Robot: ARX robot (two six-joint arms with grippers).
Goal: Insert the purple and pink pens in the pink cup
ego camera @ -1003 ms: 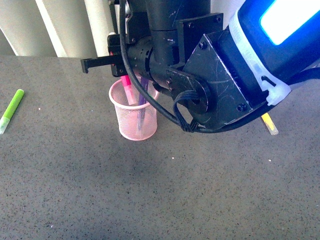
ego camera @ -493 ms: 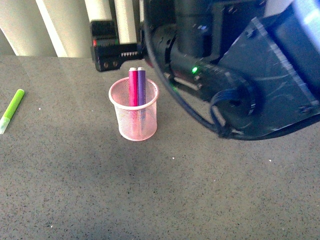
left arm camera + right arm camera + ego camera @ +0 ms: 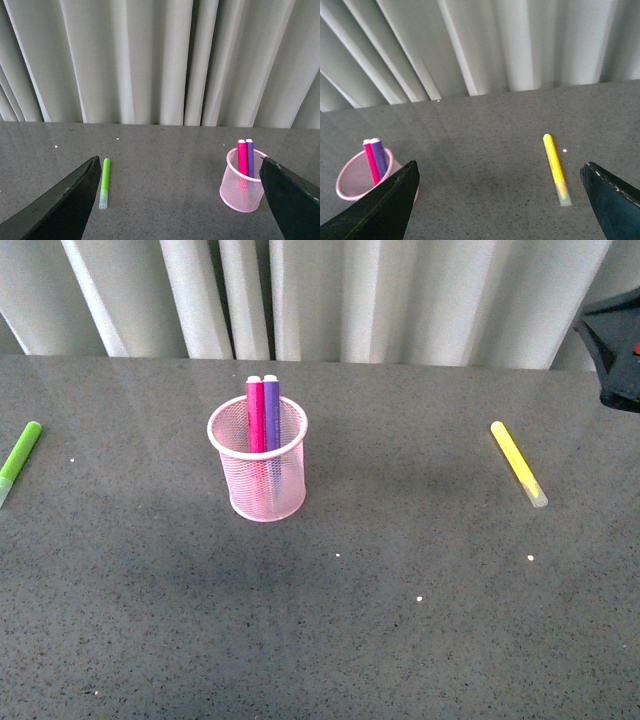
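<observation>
1. The pink cup stands upright on the grey table, left of centre and nearer the far edge than the near one.
2. The 2 purple and pink pens stand inside the cup, side by side and touching, leaning against its far wall. Their top ends rise just above the rim. In the front view the pink pen is on the left and the purple on the right.
3. Both wrist views confirm item 2: the pair shows in the cup from the left wrist camera and in the cup from the right wrist camera.
4. A lime-green marker lies flat near the table's left edge, well apart from the cup.
5. A yellow marker lies flat toward the right edge, well apart from the cup.
6. The left gripper has its 2 fingers spread wide with nothing between them.
7. The right gripper likewise has its fingers spread wide and grips nothing.
8. A pleated pale curtain hangs behind the far edge.
</observation>
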